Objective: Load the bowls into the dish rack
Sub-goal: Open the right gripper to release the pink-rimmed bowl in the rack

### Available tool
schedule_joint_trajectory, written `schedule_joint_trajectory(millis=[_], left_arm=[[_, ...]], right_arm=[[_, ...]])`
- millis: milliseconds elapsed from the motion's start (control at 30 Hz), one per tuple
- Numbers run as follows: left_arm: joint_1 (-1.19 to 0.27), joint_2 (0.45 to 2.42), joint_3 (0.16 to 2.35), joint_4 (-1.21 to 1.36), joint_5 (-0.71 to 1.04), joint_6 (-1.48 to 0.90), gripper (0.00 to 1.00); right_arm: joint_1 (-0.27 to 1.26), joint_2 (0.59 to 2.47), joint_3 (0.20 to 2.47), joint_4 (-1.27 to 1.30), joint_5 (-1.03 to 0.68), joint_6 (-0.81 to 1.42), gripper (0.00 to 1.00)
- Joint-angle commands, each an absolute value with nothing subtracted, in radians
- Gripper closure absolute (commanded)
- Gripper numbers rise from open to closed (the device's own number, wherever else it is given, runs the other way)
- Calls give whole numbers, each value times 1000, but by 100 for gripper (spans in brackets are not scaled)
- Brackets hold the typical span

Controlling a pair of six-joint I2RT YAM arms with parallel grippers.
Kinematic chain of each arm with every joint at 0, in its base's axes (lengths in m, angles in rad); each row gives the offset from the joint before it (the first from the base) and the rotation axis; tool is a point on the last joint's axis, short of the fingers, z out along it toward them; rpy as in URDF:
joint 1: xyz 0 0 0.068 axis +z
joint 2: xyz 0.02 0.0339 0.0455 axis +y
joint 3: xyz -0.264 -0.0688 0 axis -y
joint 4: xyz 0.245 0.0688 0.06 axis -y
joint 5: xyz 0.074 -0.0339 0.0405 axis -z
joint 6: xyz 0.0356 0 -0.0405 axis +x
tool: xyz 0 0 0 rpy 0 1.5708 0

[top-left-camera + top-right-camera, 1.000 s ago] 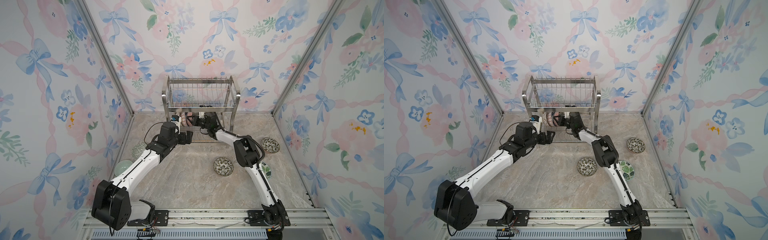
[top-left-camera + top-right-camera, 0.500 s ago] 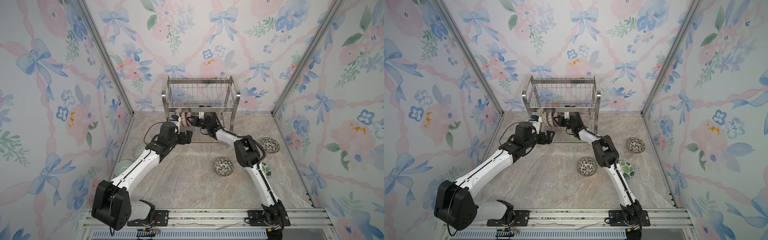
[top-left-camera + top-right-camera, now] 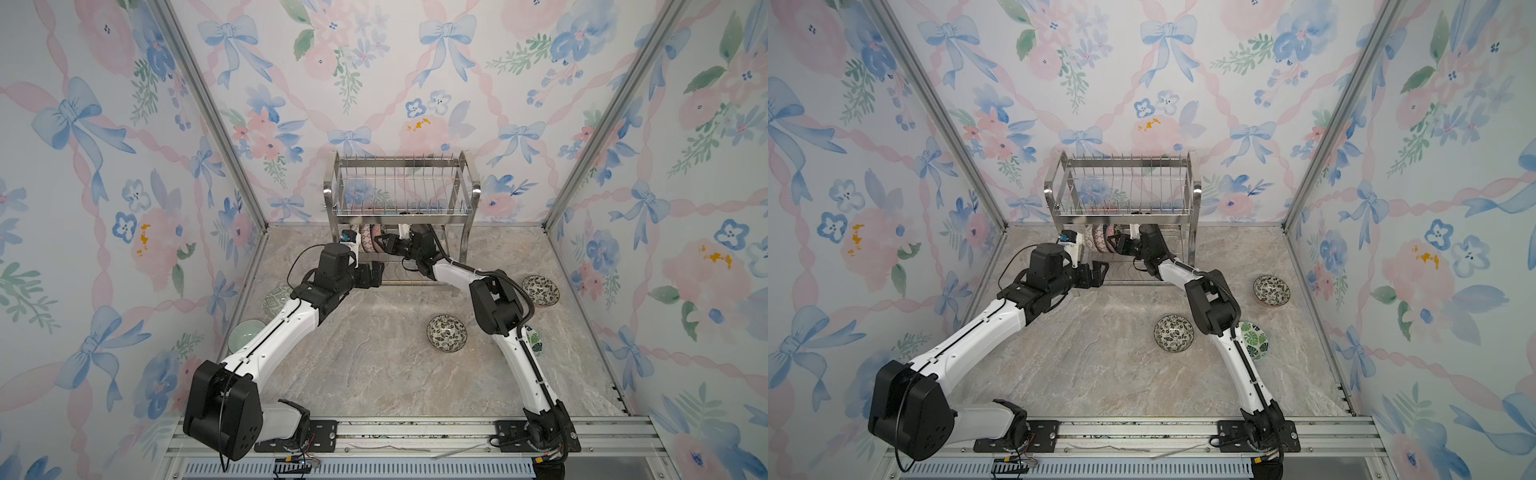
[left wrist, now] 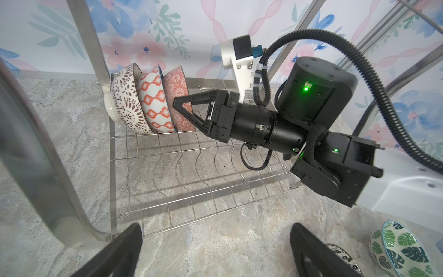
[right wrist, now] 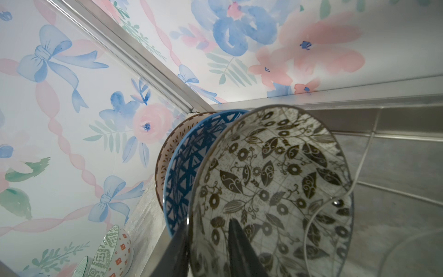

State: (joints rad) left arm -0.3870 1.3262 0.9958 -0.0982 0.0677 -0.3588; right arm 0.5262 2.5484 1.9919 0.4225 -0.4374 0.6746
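Observation:
The dish rack (image 3: 399,212) (image 3: 1125,214) stands at the back. Three bowls lean on edge at the left end of its lower tier (image 4: 191,191): a brown-dotted one (image 4: 124,103), an orange lattice one (image 4: 153,100) and a coral one (image 4: 178,96) with a black-white leafy inside (image 5: 275,191). My right gripper (image 3: 380,241) (image 5: 208,221) reaches under the upper tier. Its jaws straddle that leafy bowl's rim, slightly parted, the inner finger off the wall. My left gripper (image 3: 376,274) (image 4: 215,239) hovers wide open and empty over the table before the rack.
Loose bowls lie on the marble table: two black-white leafy ones (image 3: 446,333) (image 3: 540,290), a green leaf one (image 3: 1256,338) half behind the right arm, a green-patterned one (image 3: 274,299) and a pale green one (image 3: 245,334) by the left wall. Flowered walls close in three sides.
The right gripper's jaws have parted a little around the leafy bowl's rim. Both arms have hardly moved.

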Motion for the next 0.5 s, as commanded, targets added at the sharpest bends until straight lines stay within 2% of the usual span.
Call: schedule_joint_trajectory(millis=[0,467], left_arm=[[-377,1321,978,-82,78,-352,2],[-341,1310,969,-69,112,-372,2]], right_arm=[[525,2477,1957,440,-424,656,69],[523,2351,1765,492,-360,601,63]])
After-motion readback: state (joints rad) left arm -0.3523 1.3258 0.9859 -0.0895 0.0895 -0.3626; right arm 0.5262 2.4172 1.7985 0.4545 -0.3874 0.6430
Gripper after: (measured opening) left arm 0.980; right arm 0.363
